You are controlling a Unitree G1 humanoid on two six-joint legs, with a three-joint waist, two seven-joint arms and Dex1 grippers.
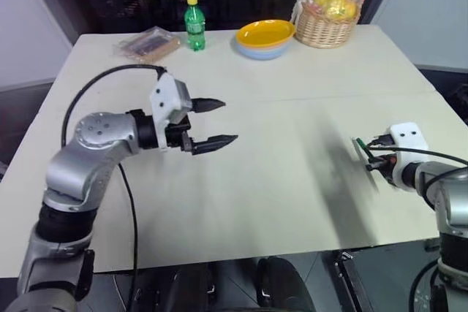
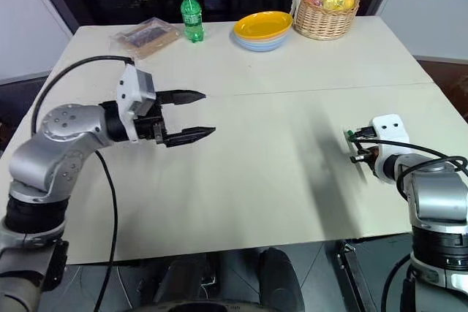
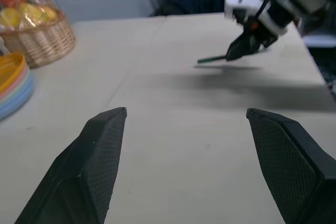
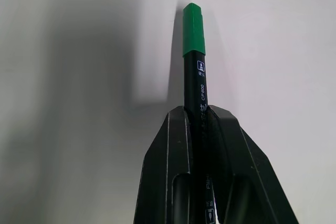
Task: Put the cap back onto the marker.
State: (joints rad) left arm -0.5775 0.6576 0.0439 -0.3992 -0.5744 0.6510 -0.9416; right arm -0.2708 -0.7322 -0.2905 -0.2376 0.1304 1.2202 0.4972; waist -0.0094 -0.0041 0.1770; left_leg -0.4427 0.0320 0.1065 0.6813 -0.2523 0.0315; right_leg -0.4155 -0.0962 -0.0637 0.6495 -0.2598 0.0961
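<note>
The cap (image 4: pixel 193 29) sits on the end of the marker (image 4: pixel 198 103) — pinched in the right gripper (image 4: pixel 197 116) near the tabletop's (image 1: pixel 292 180) right edge. The left gripper (image 1: pixel 212 122), spread and empty, hovers mid-table — probably done pressing it on.

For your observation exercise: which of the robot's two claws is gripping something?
The right claw, shut on the slim black marker with green cap; the left claw stands open, empty.

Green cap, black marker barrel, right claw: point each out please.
Bright green plastic cap (image 4: pixel 193 29): right wrist view, mid-cap on the marker's end.
Slim black marker (image 4: pixel 201 90): right wrist view, printed barrel above the fingers.
Right claw (image 4: pixel 200 113): right wrist view, between fingertips, shut on marker.
</note>
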